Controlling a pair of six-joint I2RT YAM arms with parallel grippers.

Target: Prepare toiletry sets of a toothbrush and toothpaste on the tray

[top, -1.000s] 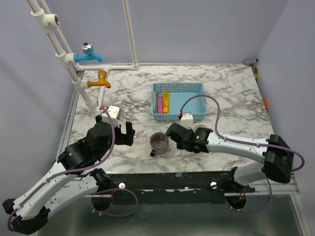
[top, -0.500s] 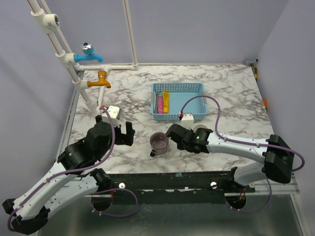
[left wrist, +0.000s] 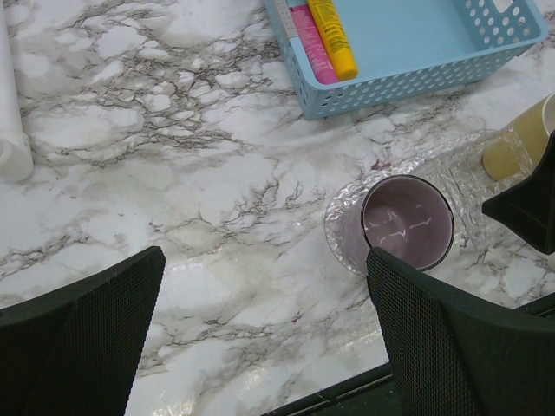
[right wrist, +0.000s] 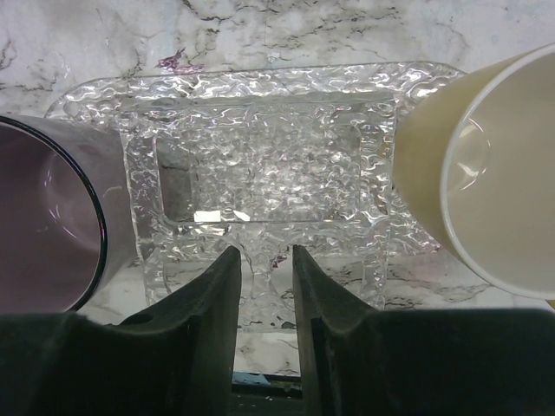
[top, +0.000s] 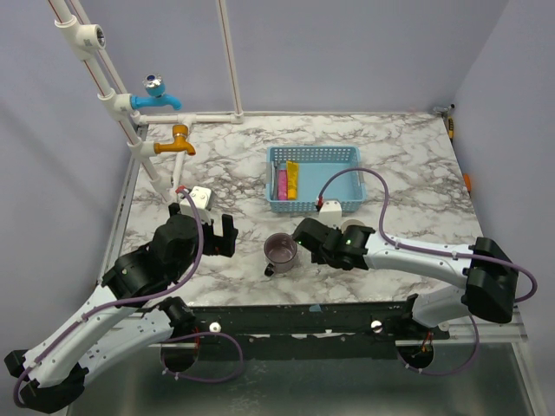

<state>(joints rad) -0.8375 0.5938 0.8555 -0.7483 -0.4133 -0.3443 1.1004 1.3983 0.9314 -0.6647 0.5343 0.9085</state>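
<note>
The yellow toothpaste tube (top: 293, 179) and the magenta-pink tube (top: 282, 183) lie side by side in the blue basket (top: 338, 156); the left wrist view also shows the yellow tube (left wrist: 333, 38), the pink tube (left wrist: 312, 45) and the basket (left wrist: 416, 52). A clear textured glass tray (right wrist: 260, 165) lies on the marble with a mauve cup (right wrist: 43, 230) on its left end and a cream mug (right wrist: 494, 173) on its right end. My right gripper (right wrist: 263, 290) is opening at the tray's near rim. My left gripper (left wrist: 260, 334) is open and empty, left of the mauve cup (left wrist: 406, 221). I cannot make out a toothbrush.
A blue tap (top: 156, 94) and an orange tap (top: 178, 139) stick out from white pipes at the back left. A white pipe (left wrist: 13, 130) lies along the left edge. The table's front edge (left wrist: 347, 394) is just below my left fingers.
</note>
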